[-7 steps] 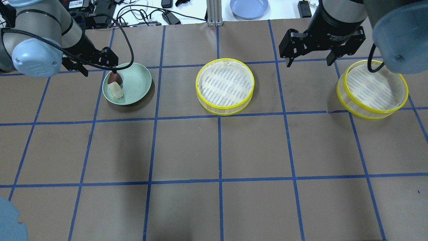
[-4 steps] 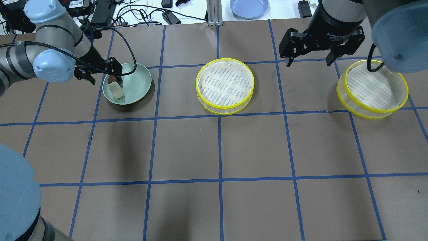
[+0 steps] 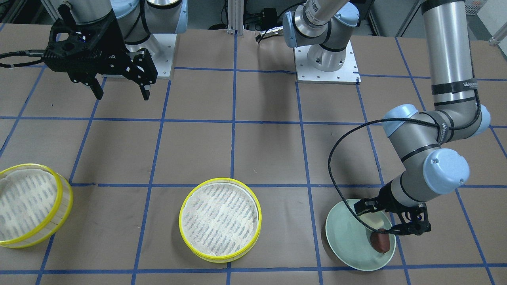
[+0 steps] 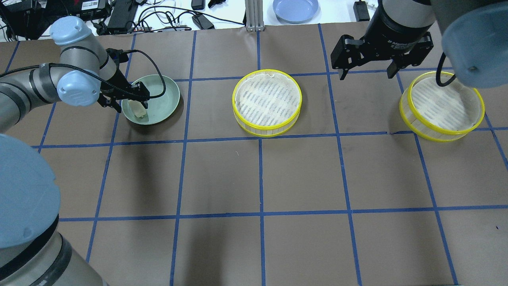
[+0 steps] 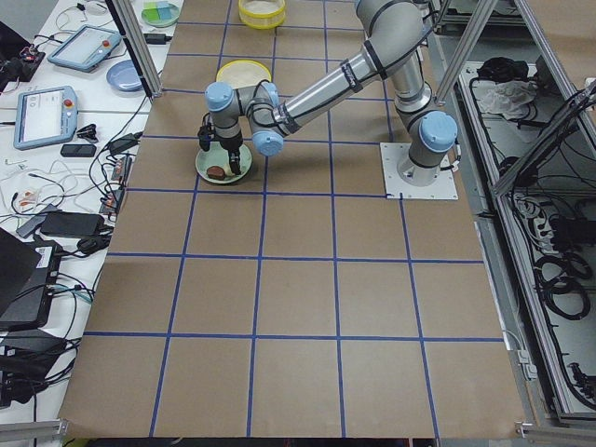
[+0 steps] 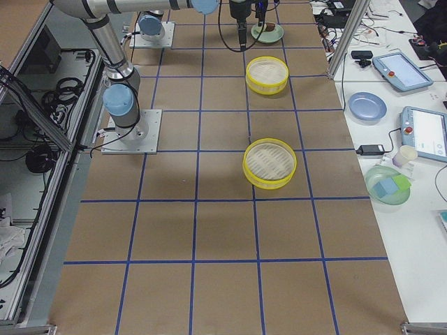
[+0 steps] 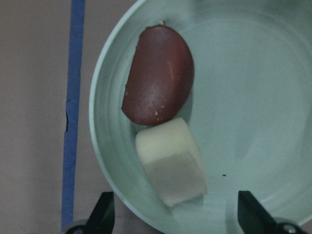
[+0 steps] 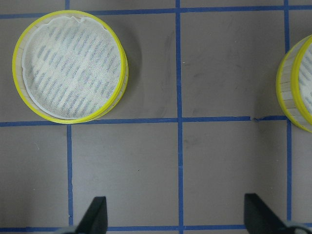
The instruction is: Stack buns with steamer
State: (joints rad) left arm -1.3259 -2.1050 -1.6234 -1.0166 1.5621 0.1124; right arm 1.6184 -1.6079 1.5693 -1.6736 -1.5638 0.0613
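Observation:
The cream-white bun (image 7: 170, 163) and the reddish-brown bun (image 7: 158, 90) lie touching on the mint-green plate (image 4: 162, 99) at the far left. My left gripper (image 4: 129, 104) hangs open low over the plate, its fingertips (image 7: 105, 214) either side of the cream bun's near end; it holds nothing. In the overhead view it hides the brown bun, which shows in the front view (image 3: 381, 241). One steamer tier (image 4: 266, 102) stands at the centre back, the other (image 4: 442, 105) at the far right. Both are empty. My right gripper (image 4: 367, 73) hangs open and high between them.
A blue plate (image 4: 295, 8) and cables lie on the white bench beyond the table's far edge. My right arm's elbow (image 4: 472, 43) overhangs the right tier. The left gripper's cable (image 4: 152, 63) loops over the plate's far rim.
My left arm has swung its wrist nearer and lower over the plate, from the brown bun toward the cream bun. Its gripper stays open. The right arm, buns and tiers have not moved.

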